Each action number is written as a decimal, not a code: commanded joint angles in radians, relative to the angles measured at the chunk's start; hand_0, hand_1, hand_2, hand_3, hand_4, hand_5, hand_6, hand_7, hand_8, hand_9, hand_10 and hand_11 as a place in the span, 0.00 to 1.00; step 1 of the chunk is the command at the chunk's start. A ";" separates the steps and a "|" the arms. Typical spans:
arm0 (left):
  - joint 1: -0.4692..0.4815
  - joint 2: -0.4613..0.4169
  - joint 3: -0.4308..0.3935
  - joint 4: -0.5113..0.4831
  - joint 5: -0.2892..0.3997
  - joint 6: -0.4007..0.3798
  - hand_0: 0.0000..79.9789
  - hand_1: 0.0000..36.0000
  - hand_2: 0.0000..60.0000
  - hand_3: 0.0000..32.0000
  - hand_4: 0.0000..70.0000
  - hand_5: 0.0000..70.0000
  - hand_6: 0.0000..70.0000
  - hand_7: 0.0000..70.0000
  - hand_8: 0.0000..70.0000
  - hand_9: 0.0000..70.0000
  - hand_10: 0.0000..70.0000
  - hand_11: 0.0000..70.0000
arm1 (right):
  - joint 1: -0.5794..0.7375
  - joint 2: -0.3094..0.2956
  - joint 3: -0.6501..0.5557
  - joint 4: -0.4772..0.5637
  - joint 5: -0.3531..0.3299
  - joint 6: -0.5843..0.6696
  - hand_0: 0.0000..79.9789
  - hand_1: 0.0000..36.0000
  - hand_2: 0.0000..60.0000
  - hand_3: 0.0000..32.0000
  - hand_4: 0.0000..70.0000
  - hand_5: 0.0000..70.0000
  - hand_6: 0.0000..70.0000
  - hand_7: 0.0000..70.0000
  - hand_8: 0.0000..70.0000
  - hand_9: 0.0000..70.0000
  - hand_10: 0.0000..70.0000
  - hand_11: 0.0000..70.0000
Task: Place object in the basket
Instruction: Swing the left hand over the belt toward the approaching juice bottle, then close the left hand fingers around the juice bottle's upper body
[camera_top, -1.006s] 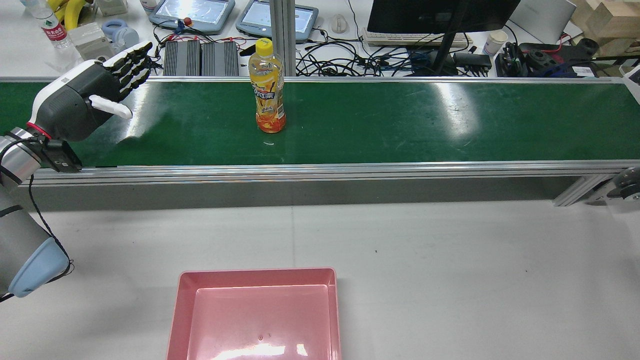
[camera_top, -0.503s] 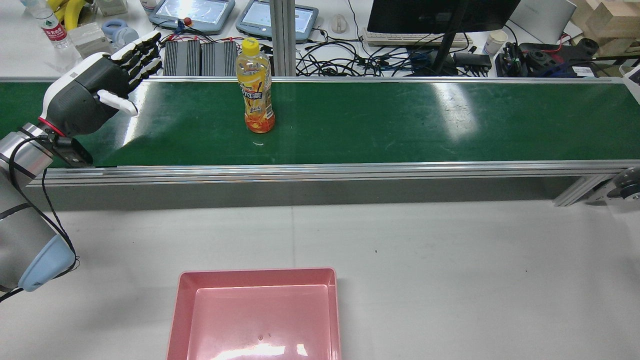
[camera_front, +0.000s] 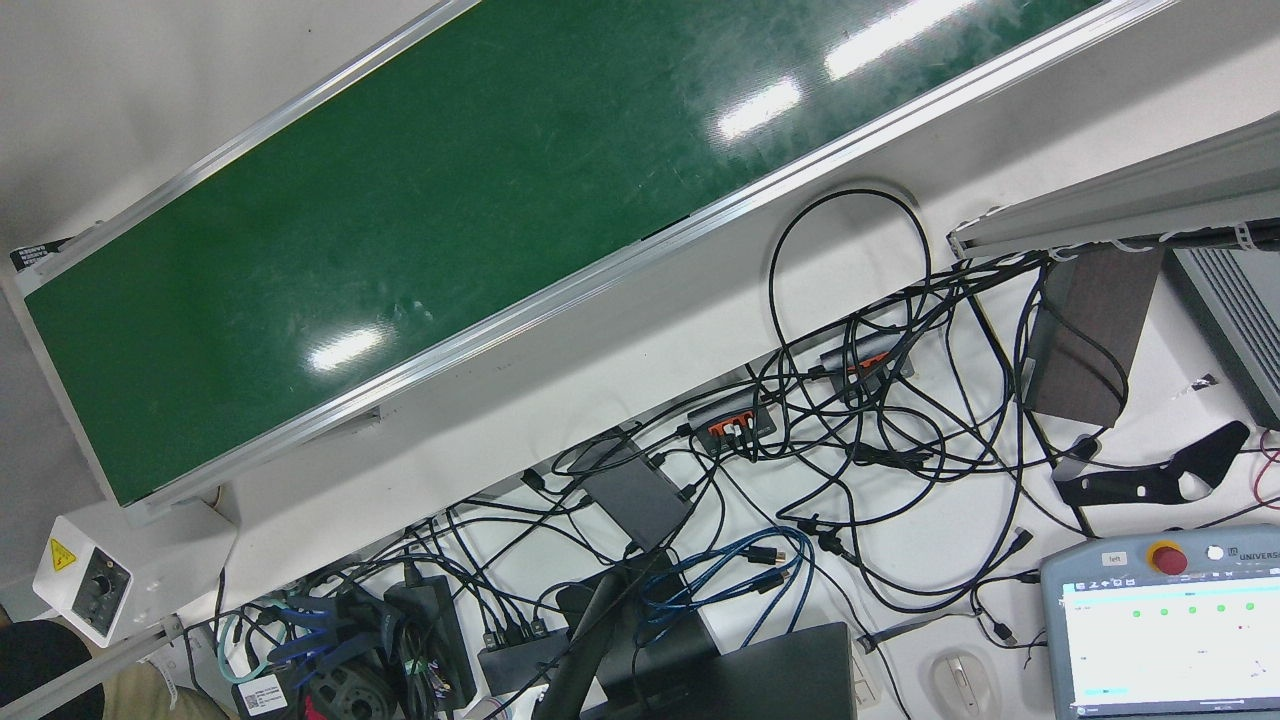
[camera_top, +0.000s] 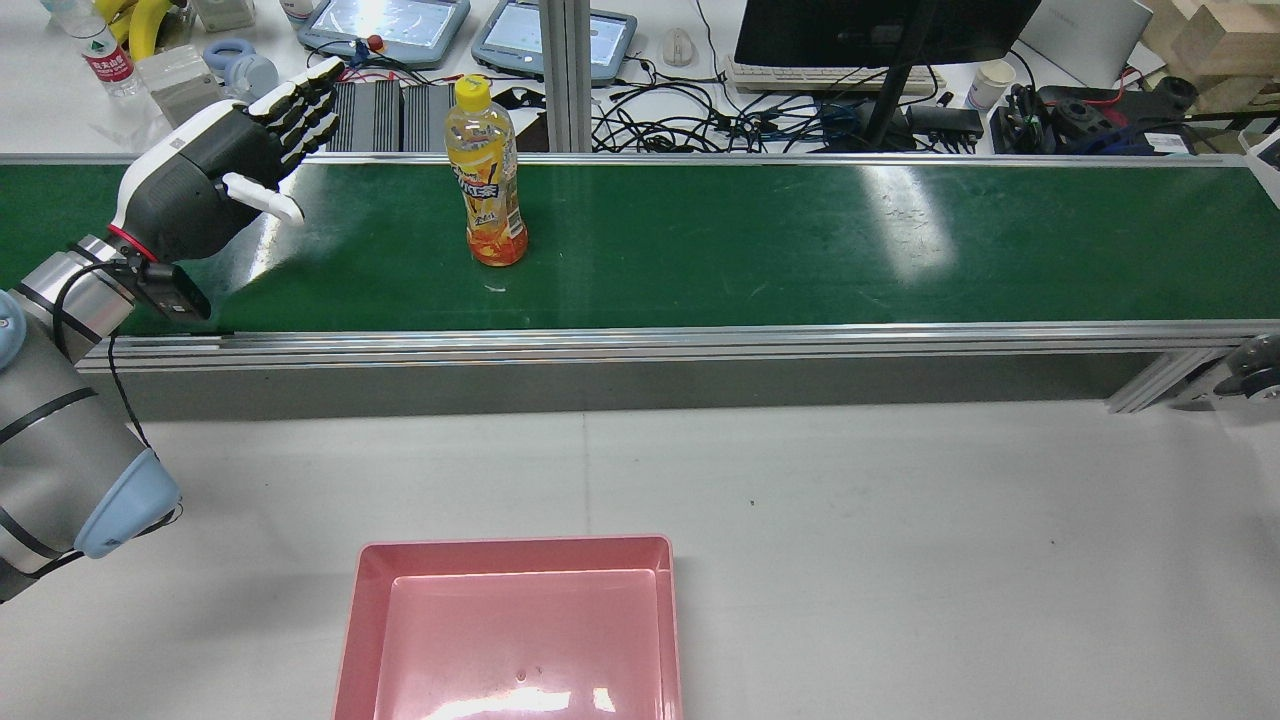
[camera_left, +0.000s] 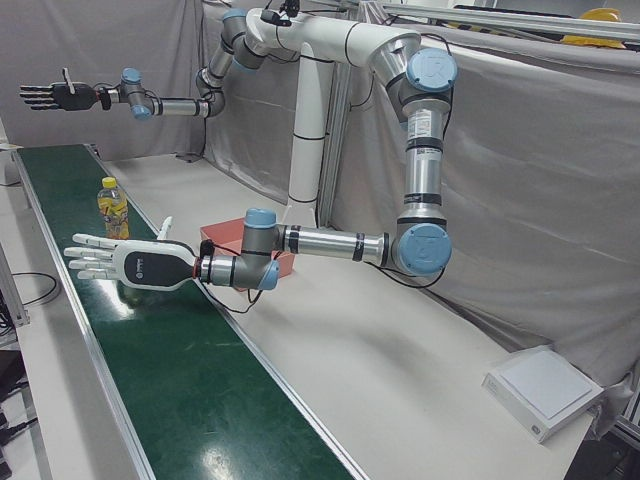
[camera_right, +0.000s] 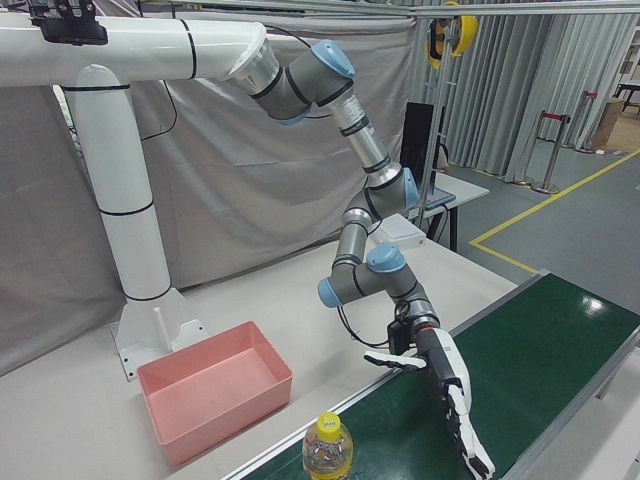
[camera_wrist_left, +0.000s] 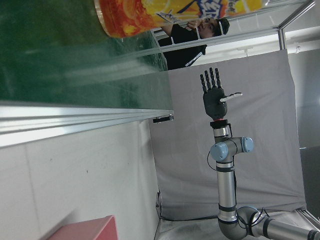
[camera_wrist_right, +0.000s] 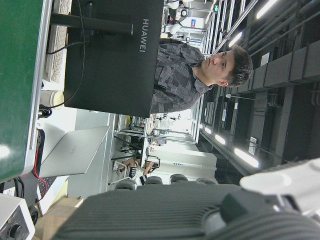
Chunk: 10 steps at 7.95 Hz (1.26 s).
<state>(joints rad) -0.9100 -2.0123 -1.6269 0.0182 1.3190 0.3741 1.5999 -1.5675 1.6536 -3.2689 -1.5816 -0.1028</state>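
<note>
Orange-filled and yellow-capped, your bottle (camera_top: 485, 177) stands upright on the green conveyor belt (camera_top: 760, 240), about midway across it in the rear view, and nothing is touching it. Your left robot hand (camera_top: 215, 170) hovers over the same belt, off to the bottle's left in that view, near but clearly apart, fingers (camera_top: 300, 100) stretched out straight and spread, thumb sticking out to the side, holding nothing. From the left-front corner you can see that hand (camera_left: 125, 262) level above the belt with the bottle (camera_left: 112, 210) just beyond its fingertips. Your right robot hand (camera_left: 55, 95) is raised high at the end of its outstretched arm, above the belt's other end, fingers extended and empty; the left hand view shows it (camera_wrist_left: 215, 97) too, open against the grey curtain. Closer to the robot, the pink basket (camera_top: 352, 620) sits on the white table (camera_top: 900, 520), well apart from the bottle, with the belt's aluminium rail (camera_top: 700, 340) between them. Beyond the belt lies a clutter of cables (camera_top: 700, 115) and a monitor (camera_top: 880, 25).
</note>
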 joint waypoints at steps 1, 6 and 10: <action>0.002 -0.020 -0.007 0.063 0.005 0.002 0.67 0.16 0.00 0.09 0.11 0.11 0.00 0.00 0.00 0.01 0.02 0.05 | 0.000 0.000 0.000 0.000 0.000 0.000 0.00 0.00 0.00 0.00 0.00 0.00 0.00 0.00 0.00 0.00 0.00 0.00; 0.031 -0.063 -0.005 0.060 0.008 0.002 0.67 0.16 0.00 0.04 0.13 0.13 0.00 0.00 0.01 0.03 0.04 0.07 | 0.000 0.000 0.000 0.000 0.000 0.000 0.00 0.00 0.00 0.00 0.00 0.00 0.00 0.00 0.00 0.00 0.00 0.00; 0.042 -0.085 0.007 0.057 0.008 0.005 0.68 0.19 0.00 0.00 0.15 0.15 0.00 0.00 0.01 0.03 0.04 0.08 | 0.000 0.000 0.000 0.000 0.000 0.000 0.00 0.00 0.00 0.00 0.00 0.00 0.00 0.00 0.00 0.00 0.00 0.00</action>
<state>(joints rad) -0.8697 -2.0862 -1.6229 0.0776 1.3268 0.3758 1.5999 -1.5671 1.6536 -3.2689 -1.5816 -0.1028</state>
